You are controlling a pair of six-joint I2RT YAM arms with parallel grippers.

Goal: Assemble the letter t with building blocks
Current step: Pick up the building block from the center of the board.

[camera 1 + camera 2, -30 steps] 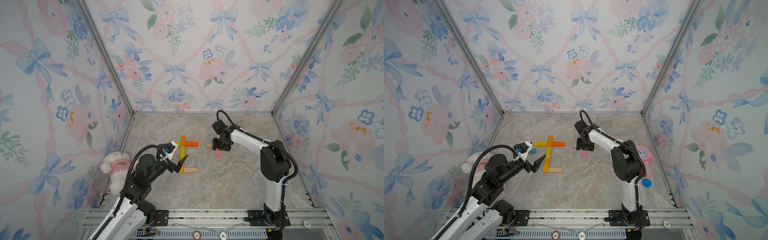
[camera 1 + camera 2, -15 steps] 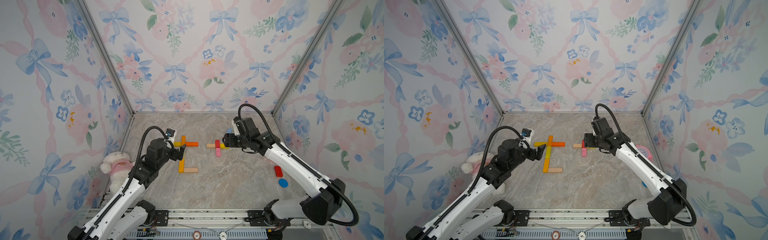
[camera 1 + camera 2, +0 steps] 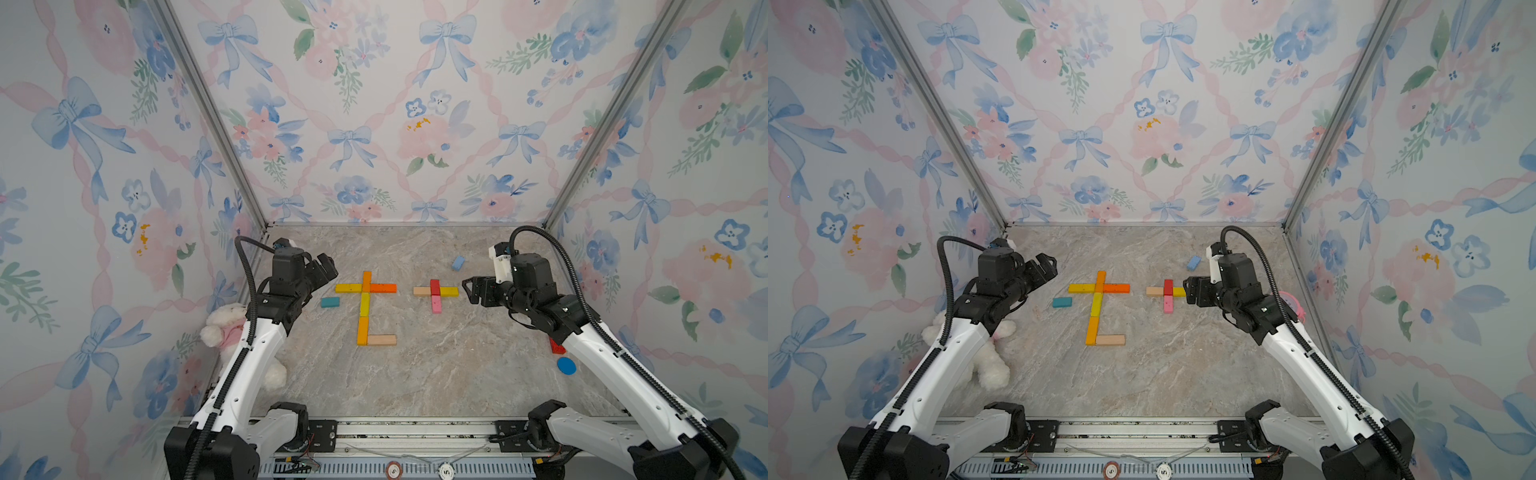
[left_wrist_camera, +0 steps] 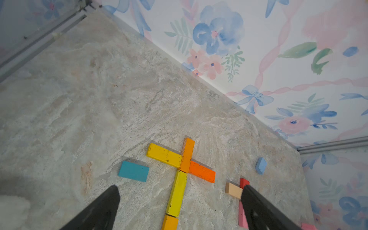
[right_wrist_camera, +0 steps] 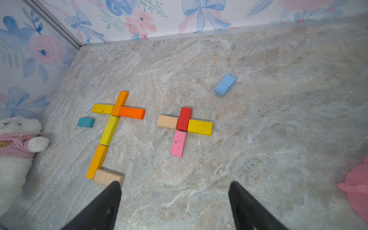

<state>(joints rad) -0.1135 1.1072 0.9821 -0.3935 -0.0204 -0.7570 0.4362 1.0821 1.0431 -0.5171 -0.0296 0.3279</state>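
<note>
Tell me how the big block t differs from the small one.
The big t uses six blocks, the small t four. Below the crossbar the big t's stem runs two blocks and ends in a bare wood foot turned sideways; the small t's is one pink block, no foot. The big t is yellow and orange apart from that foot; the small t mixes red, pink, yellow and wood. Both lie flat on the table.

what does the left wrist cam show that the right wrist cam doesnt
Only left wrist: the metal corner rail at the back right. Only right wrist: the bare wooden block at the big t's foot and the small cross's yellow block. Both: the flat teal block, the light blue block, and the big t's top orange block.
</note>
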